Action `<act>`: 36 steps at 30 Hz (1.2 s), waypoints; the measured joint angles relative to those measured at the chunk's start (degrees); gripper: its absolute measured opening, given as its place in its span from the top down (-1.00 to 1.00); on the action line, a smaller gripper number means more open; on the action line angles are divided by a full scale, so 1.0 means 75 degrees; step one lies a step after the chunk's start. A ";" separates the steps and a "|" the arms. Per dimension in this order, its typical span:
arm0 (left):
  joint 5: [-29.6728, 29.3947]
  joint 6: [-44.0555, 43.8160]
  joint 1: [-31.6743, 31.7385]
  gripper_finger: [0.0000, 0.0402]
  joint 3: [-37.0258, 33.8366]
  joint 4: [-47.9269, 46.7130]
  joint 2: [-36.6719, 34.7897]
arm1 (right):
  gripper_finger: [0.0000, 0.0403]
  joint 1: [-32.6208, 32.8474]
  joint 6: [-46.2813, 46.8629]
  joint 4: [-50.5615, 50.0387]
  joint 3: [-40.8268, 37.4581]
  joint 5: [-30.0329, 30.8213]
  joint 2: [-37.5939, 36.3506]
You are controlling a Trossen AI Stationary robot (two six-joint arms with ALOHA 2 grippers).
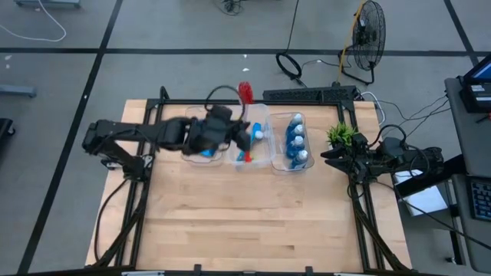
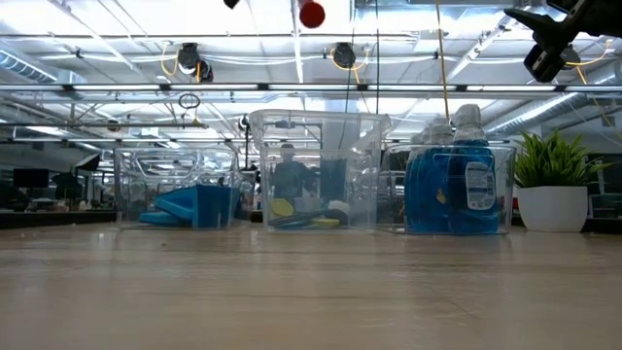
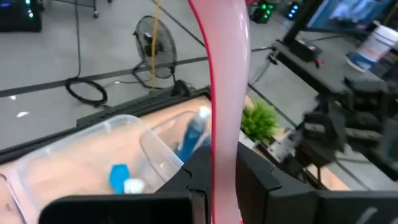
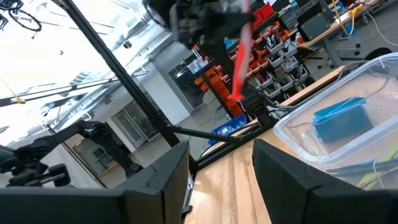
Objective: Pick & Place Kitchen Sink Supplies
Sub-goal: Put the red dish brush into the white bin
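Even bright overhead light; ceiling strip lights (image 2: 292,60) glare in low view. Tabletop (image 1: 245,215) evenly lit, shadows soft, faint. Red brush handle (image 3: 225,93) washed pale, blurred close to left wrist lens. Near tabletop edge in low view out of focus.

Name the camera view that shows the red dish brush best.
Left wrist view: the red dish brush fills the frame, clamped in the left pincer. High view shows its red end beyond the middle bin; low view only a red tip; right wrist view a distant blurred handle.

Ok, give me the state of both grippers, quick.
Left gripper: shut on the red brush, held above the middle bin.
Right gripper: jaws open, empty, waiting beside the potted plant.
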 joint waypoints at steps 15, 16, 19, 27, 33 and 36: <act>0.1929 -0.1626 0.1929 0.79 -0.0006 -0.0946 0.1185 | 0.17 0.0002 0.0000 -0.0016 0.0000 0.0003 0.0003; 0.2011 -0.1739 0.1989 0.79 -0.0006 -0.0964 0.1285 | 0.17 0.0001 0.0000 -0.0017 0.0000 0.0003 0.0003; 0.2215 -0.1854 0.2096 0.79 -0.0006 -0.1064 0.1601 | 0.17 -0.0001 0.0000 -0.0017 0.0000 0.0003 0.0003; 0.2192 -0.1893 0.2133 0.79 -0.0006 -0.1077 0.2136 | 0.17 0.0002 0.0000 -0.0017 0.0000 0.0000 0.0003; 0.2336 -0.1674 0.2128 0.79 -0.0006 -0.1201 0.2333 | 0.17 0.0002 0.0000 -0.0017 0.0000 -0.0003 0.0003; 0.2389 -0.1455 0.2044 0.79 -0.0006 -0.1182 0.2439 | 0.17 0.0002 0.0000 -0.0017 0.0000 -0.0003 0.0003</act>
